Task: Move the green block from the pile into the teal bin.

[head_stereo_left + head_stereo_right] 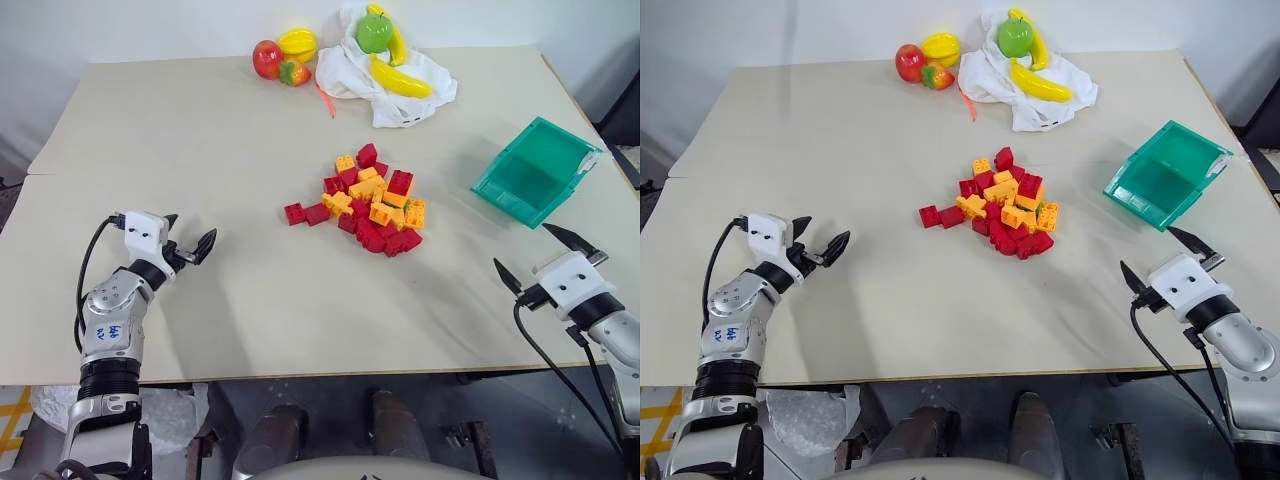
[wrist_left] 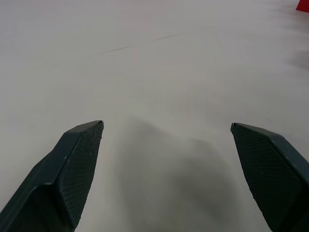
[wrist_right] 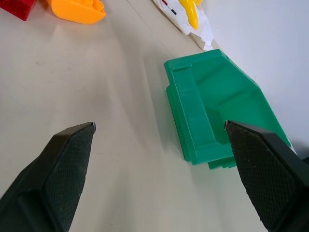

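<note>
Left gripper, lower left of the head view: jaws spread wide, nothing between them, poised over bare table. Right gripper, lower right: jaws likewise spread wide and empty, the teal bin just beyond its fingertips at the right edge, interior vacant as far as visible. The pile of red and orange bricks lies at frame centre, well apart from both grippers. The green block cannot be identified among them. Toy fruit and a white cloth sit at upper centre.
</note>
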You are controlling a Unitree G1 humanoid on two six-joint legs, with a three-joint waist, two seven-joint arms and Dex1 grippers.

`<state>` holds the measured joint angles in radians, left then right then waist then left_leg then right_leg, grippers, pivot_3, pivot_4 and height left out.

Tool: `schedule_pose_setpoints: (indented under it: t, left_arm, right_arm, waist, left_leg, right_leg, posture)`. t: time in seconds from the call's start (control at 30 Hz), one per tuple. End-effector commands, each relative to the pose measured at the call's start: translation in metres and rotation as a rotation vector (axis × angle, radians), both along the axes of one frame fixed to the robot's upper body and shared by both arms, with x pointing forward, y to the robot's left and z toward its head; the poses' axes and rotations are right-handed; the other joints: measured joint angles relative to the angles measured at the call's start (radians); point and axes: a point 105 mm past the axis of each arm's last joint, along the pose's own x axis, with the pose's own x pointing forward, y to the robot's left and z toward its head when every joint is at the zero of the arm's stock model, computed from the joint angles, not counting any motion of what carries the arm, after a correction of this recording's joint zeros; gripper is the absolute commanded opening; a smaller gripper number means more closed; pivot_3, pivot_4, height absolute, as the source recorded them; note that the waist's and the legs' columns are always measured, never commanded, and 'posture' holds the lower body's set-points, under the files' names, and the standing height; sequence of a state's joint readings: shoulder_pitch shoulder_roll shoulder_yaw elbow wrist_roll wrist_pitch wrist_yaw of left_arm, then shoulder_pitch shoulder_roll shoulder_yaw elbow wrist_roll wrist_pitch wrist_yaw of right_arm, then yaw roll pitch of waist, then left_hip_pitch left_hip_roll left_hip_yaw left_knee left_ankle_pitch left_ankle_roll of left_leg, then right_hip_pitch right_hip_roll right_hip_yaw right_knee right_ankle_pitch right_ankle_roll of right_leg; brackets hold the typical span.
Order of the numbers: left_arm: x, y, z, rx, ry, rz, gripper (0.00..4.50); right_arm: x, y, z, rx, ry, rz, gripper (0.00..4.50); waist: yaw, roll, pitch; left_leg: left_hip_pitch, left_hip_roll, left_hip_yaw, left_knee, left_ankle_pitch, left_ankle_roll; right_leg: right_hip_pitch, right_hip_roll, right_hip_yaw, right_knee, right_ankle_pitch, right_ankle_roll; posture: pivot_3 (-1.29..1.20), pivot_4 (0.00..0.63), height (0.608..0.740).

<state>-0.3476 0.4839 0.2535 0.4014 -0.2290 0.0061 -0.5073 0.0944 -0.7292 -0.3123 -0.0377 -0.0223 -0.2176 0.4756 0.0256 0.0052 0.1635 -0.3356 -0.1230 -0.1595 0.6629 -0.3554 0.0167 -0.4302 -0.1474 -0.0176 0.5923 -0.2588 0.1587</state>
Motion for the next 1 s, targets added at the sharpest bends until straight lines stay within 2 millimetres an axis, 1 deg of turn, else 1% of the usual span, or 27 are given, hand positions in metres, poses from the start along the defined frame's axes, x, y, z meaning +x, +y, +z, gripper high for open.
schedule_pose_setpoints:
  t: [0.03,0.2,0.23,0.3,0.37,0.4,0.47,0.57,0.6,0.63,0.67,0.77,0.8,0.83,0.93,1.0]
  left_arm:
    - [0.002,-0.005,0.017,0.041,-0.066,-0.03,4.5]
    - [0.001,-0.013,0.018,0.024,-0.037,-0.091,4.5]
    - [0.0,-0.017,0.018,0.026,-0.03,-0.13,4.5]
    - [-0.003,-0.024,0.019,0.038,-0.023,-0.194,4.5]
    - [-0.003,-0.028,0.02,0.05,-0.021,-0.229,4.5]
    - [-0.006,-0.036,0.026,0.054,-0.044,-0.302,4.5]
    - [-0.011,-0.053,0.035,0.056,-0.062,-0.467,4.5]
    - [-0.014,-0.061,0.041,0.048,-0.074,-0.59,4.5]
    - [-0.017,-0.065,0.045,0.005,-0.088,-0.647,4.5]
    - [-0.022,-0.07,0.051,-0.063,-0.119,-0.731,4.5]
    - [-0.024,-0.071,0.054,-0.069,-0.137,-0.767,4.5]
    - [-0.02,-0.07,0.049,0.006,-0.104,-0.797,4.5]
    - [-0.027,-0.075,0.054,-0.046,-0.124,-0.887,4.5]
    - [-0.029,-0.077,0.055,-0.039,-0.133,-0.926,4.5]
    - [-0.03,-0.08,0.055,-0.014,-0.139,-0.989,4.5]
    - [-0.031,-0.082,0.055,-0.011,-0.141,-1.016,4.5]
  right_arm:
    - [-0.001,0.011,0.01,0.04,-0.038,0.031,4.48]
    - [-0.004,0.029,0.017,0.197,-0.008,0.058,4.48]
    - [-0.004,0.035,0.021,0.233,-0.001,0.067,4.48]
    - [-0.004,0.044,0.025,0.28,0.015,0.075,4.48]
    - [-0.002,0.048,0.027,0.297,0.029,0.069,4.48]
    - [0.0,0.063,0.03,0.343,0.044,0.089,4.48]
    - [0.006,0.1,0.038,0.426,0.079,0.144,4.48]
    - [0.01,0.135,0.044,0.486,0.125,0.201,4.48]
    - [0.01,0.147,0.05,0.523,0.119,0.23,4.11]
    - [0.01,0.158,0.052,0.561,0.135,0.253,3.92]
    - [0.012,0.165,0.054,0.589,0.145,0.26,3.58]
    - [0.024,0.188,0.058,0.661,0.184,0.274,2.54]
    - [0.029,0.198,0.06,0.689,0.192,0.283,2.19]
    - [0.037,0.205,0.06,0.712,0.201,0.278,1.83]
    - [0.059,0.231,0.06,0.748,0.237,0.281,0.83]
    - [0.069,0.242,0.058,0.769,0.258,0.278,0.19]
  waist:
    - [0.0,0.0,0.0]
    - [0.0,0.0,0.0]
    - [0.0,0.0,0.0]
    - [0.0,0.0,0.0]
    - [0.0,0.0,0.0]
    - [-0.001,0.0,0.0]
    - [-0.003,0.001,0.0]
    - [-0.002,0.001,0.001]
    - [-0.002,0.001,0.001]
    - [-0.002,0.001,0.001]
    - [-0.003,0.001,0.001]
    - [-0.007,0.001,0.001]
    - [-0.008,0.001,0.001]
    - [-0.01,0.001,0.0]
    - [-0.026,0.0,0.0]
    - [-0.033,0.001,0.0]
  left_leg:
    - [0.0,0.0,0.0,0.0,0.0,0.0]
    - [0.0,0.001,0.0,0.0,0.0,0.0]
    - [0.0,0.001,0.001,0.0,0.0,0.0]
    - [0.0,0.001,0.001,0.0,0.0,0.0]
    - [0.0,0.001,0.001,0.0,0.0,0.0]
    - [0.0,0.001,0.001,0.0,0.0,0.001]
    - [0.0,0.002,0.001,0.0,-0.001,0.0]
    - [-0.001,0.005,0.003,0.001,-0.001,-0.001]
    - [-0.001,0.005,0.003,0.001,-0.001,-0.001]
    - [-0.001,0.005,0.003,0.001,-0.001,-0.001]
    - [-0.001,0.006,0.002,0.001,-0.001,-0.001]
    - [-0.002,0.006,0.003,0.001,-0.002,0.0]
    - [-0.003,0.006,0.004,0.0,-0.002,0.0]
    - [-0.004,0.006,0.004,0.001,-0.002,0.0]
    - [-0.008,0.006,0.005,0.002,-0.002,0.0]
    - [-0.01,0.006,0.005,0.002,-0.002,0.0]
  right_leg:
    - [0.0,0.0,0.0,0.0,0.0,0.0]
    - [0.0,0.0,0.0,0.0,0.0,0.0]
    - [0.0,0.0,0.001,0.0,0.0,0.0]
    - [0.0,0.0,0.001,0.0,0.0,0.0]
    - [0.0,0.0,0.001,0.0,0.0,0.0]
    - [0.0,0.0,0.001,0.0,0.0,0.0]
    - [-0.001,0.001,0.001,0.0,0.001,-0.001]
    - [-0.003,0.002,0.001,0.0,0.002,-0.003]
    - [-0.003,0.003,0.0,0.0,0.002,-0.003]
    - [-0.003,0.003,0.0,0.0,0.002,-0.003]
    - [-0.003,0.003,0.0,0.0,0.002,-0.003]
    - [-0.004,0.004,0.0,0.001,0.002,-0.003]
    - [-0.005,0.004,0.001,0.002,0.002,-0.003]
    - [-0.007,0.004,0.001,0.002,0.002,-0.003]
    - [-0.012,0.004,0.002,0.006,0.002,-0.003]
    - [-0.015,0.004,0.002,0.007,0.002,-0.003]
  posture:
    - [0.0,0.15,0.74]
    - [0.0,0.15,0.74]
    - [0.0,0.15,0.74]
    - [0.0,0.15,0.74]
    - [0.0,0.15,0.74]
    - [0.0,0.15,0.74]
    - [0.0,0.15,0.74]
    - [0.0,0.15,0.74]
    - [0.0,0.15,0.74]
    - [0.0,0.15,0.74]
    - [0.0,0.15,0.74]
    - [0.0,0.15,0.74]
    - [0.0,0.15,0.74]
    - [0.0,0.15,0.74]
    - [0.0,0.15,0.74]
    - [0.0,0.15,0.74]
